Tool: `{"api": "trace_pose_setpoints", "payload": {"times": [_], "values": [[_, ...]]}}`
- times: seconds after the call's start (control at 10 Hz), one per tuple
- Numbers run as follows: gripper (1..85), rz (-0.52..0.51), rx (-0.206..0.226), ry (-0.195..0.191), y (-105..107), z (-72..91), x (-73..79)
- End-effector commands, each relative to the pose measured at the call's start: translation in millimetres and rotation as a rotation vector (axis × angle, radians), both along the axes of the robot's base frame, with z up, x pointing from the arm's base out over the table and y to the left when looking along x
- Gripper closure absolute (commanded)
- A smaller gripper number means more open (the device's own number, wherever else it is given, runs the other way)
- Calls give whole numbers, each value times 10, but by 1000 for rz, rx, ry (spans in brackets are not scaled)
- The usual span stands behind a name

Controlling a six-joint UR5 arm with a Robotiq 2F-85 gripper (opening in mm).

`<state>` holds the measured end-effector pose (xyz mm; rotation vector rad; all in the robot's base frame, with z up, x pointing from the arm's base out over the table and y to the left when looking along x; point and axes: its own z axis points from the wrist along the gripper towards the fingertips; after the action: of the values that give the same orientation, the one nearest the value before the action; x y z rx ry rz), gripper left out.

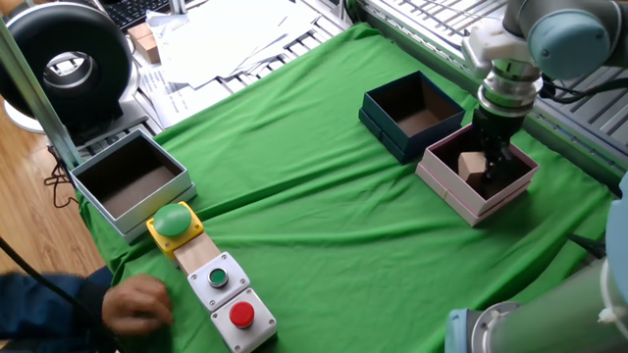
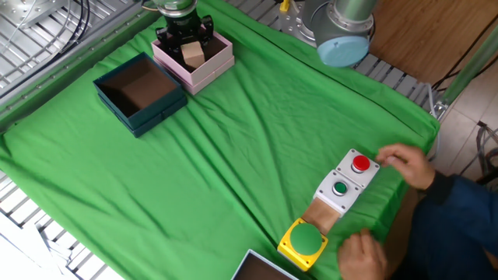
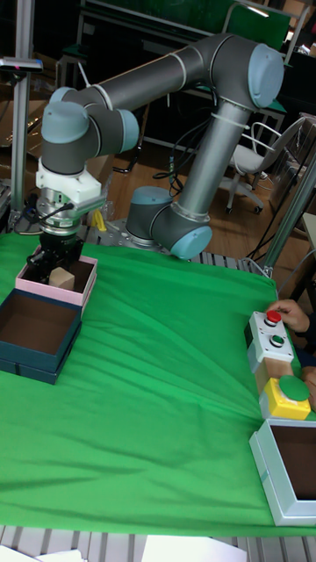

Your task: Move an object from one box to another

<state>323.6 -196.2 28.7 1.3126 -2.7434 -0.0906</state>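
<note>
The small tan wooden cube [image 1: 472,164] [image 2: 192,56] [image 3: 61,278] is inside the pale-pink box [image 1: 461,201] [image 2: 212,73] [image 3: 48,291], tilted and near the side that faces the navy box. My gripper [image 1: 486,167] [image 2: 187,48] [image 3: 58,268] reaches straight down into the pink box. Its dark fingers stand on either side of the cube and appear shut on it. The dark navy box [image 1: 391,137] [image 2: 148,120] [image 3: 31,364] with a brown floor sits right beside the pink one and holds nothing.
A grey box [image 1: 126,222] stands at the cloth's far corner. Beside it lie a yellow base with a green dome button [image 1: 175,226] and a white red-and-green button box [image 1: 228,299] [image 2: 346,180]. A person's hands [image 1: 132,299] [image 2: 405,159] hover around them.
</note>
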Motion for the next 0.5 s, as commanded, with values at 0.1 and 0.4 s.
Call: {"api": "trace_pose_setpoints", "payload": {"times": [0.1,0.4], "values": [[840,-162,-32,13,218,273,15],[840,-193,-62,17,217,690,112]]}}
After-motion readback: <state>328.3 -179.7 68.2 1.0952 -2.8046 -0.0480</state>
